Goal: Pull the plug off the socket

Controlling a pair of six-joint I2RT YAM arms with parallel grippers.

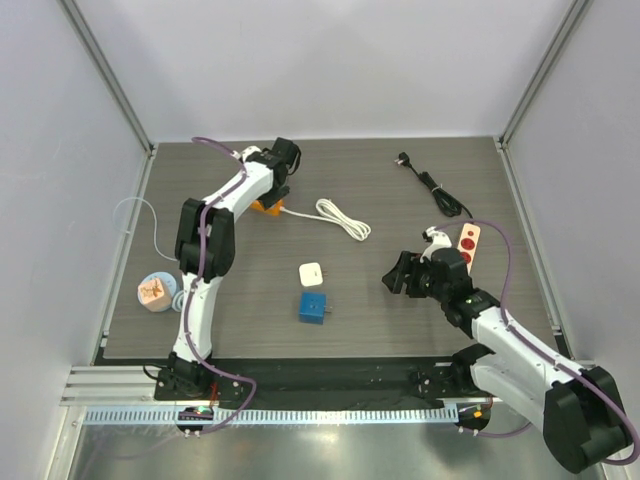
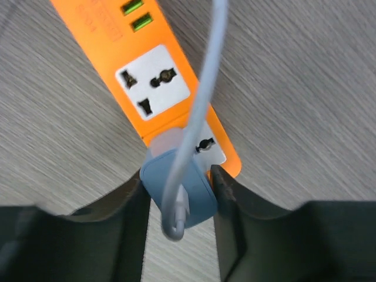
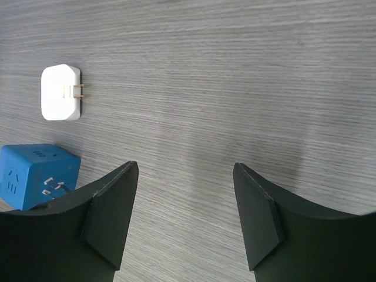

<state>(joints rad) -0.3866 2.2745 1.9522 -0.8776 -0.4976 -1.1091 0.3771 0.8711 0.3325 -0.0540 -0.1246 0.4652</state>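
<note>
The plug [image 2: 200, 197] sits in the end outlet of the orange strip [image 2: 147, 76], at lower centre of the left wrist view. Its white cable [image 2: 205, 88] runs upward. The left gripper [image 2: 178, 202] grasps the plug by both sides. The right gripper [image 3: 185, 176] is released, fingers apart over the counter [image 3: 235, 70].

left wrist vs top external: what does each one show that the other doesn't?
Left wrist only: the plug seated in the strip's end socket, the left gripper closed on its sides, and an empty socket next to it. Top only: the right gripper open, the white adapter, the blue cube, the black cable. Both: the orange power strip and the white cable.
</note>
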